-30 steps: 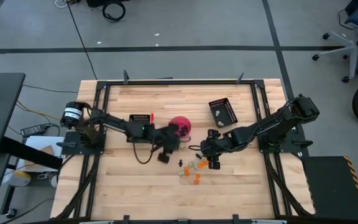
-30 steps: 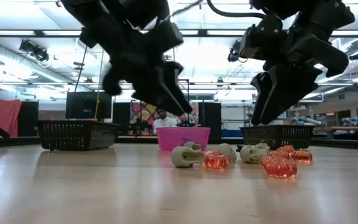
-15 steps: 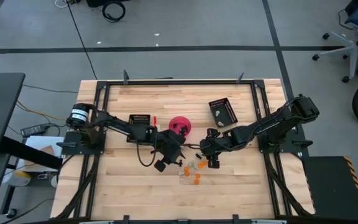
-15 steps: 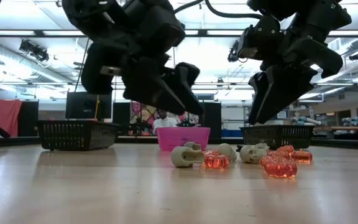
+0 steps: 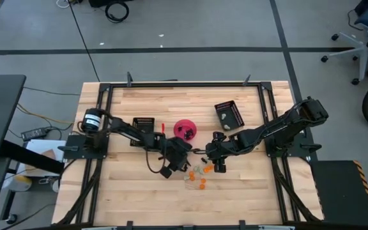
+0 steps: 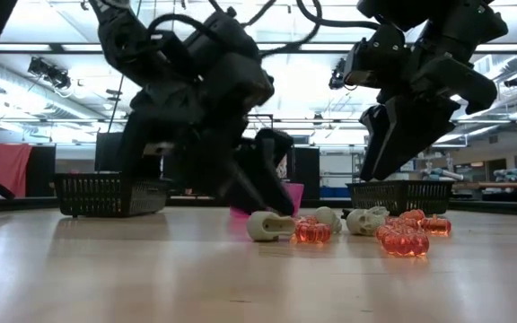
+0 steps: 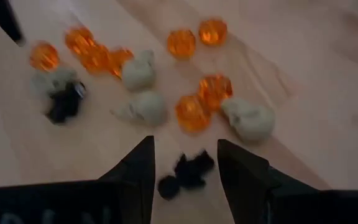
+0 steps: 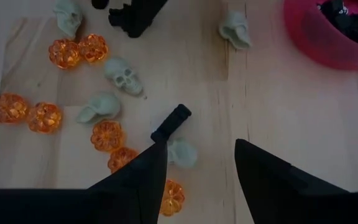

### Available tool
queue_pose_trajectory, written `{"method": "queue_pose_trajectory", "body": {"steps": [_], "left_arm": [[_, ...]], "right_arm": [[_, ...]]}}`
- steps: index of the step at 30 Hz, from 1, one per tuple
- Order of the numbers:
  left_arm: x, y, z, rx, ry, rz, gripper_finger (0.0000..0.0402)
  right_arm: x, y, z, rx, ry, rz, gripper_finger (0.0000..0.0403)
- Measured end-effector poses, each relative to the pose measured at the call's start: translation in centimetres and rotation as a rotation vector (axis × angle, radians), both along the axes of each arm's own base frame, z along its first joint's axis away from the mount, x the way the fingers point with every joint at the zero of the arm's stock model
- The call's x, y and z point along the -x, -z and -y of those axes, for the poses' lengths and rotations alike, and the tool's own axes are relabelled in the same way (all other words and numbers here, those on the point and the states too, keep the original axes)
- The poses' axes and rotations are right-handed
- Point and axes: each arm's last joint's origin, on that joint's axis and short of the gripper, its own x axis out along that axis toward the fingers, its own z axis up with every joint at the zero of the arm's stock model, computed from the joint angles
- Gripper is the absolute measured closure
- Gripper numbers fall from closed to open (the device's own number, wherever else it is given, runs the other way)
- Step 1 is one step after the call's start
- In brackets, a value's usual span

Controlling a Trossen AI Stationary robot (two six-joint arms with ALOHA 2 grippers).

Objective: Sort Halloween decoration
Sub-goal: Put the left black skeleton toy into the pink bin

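Mid-table, just near of the pink bowl (image 5: 185,128), your left gripper (image 7: 185,163) has come down onto the edge of the trinket pile over the last second — earlier it hung higher and further back, beside the bowl. Its fingers stand apart with a small black trinket (image 7: 185,173) lying on the wood between the tips, not yet pinched. In the low view the gripper is down almost at table height, beside a whitish skull (image 6: 267,225).

The right gripper (image 8: 196,155) hasn't moved: hovering over the right side of the pile, fingers apart, nothing held. A black stick-like piece (image 8: 171,123) and a pale skull (image 8: 183,152) lie just ahead of its tips.

The Halloween decoration (image 5: 197,174) is mostly unsorted — orange pumpkins (image 8: 78,51), whitish skulls (image 8: 123,76) and a few black bits are scattered loose on the wood between the two grippers. Some black pieces are already in the bowl, and the far-right black tray (image 5: 229,114) shows a pale item or two. The left tray (image 5: 143,122) has contents you can't make out from here.

My read: you're lined up for another black pick, destination the bowl. Close squarely — the piece is small and irregular, and an orange pumpkin (image 7: 192,112) sits close beyond it, so a sloppy close could nudge a neighbour.
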Motion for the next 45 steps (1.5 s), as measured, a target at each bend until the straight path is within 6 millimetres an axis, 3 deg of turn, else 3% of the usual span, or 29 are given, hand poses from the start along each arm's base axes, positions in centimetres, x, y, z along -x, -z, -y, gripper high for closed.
{"method": "queue_pose_trajectory", "body": {"steps": [11, 22, 27, 35, 41, 45], "left_arm": [[0.0, 0.9, -0.1, -0.026, -0.022, -0.039, 0.0267], [0.1, 0.9, -0.1, -0.032, -0.037, -0.046, 0.0385], [0.2, 0.5, -0.2, -0.032, -0.045, -0.053, 0.0396], [1.1, -3.3, -0.7, -0.167, -0.148, 0.011, 0.0398], [1.6, -6.3, -2.0, -0.330, -0.390, 0.098, 0.0397], [1.8, -6.7, -3.3, -0.385, -0.554, 0.095, 0.0390]], "right_arm": [[0.0, 0.0, 0.0, -0.001, -0.001, -0.002, 0.0211], [0.0, 0.0, 0.0, -0.001, -0.001, 0.000, 0.0211], [0.0, 0.0, 0.0, -0.001, -0.001, -0.001, 0.0211], [0.1, 0.1, 0.1, 0.002, 0.002, -0.015, 0.0211], [0.1, 0.1, 0.0, 0.000, 0.005, -0.014, 0.0211], [0.1, 0.1, 0.0, -0.002, 0.009, -0.014, 0.0211]]}}
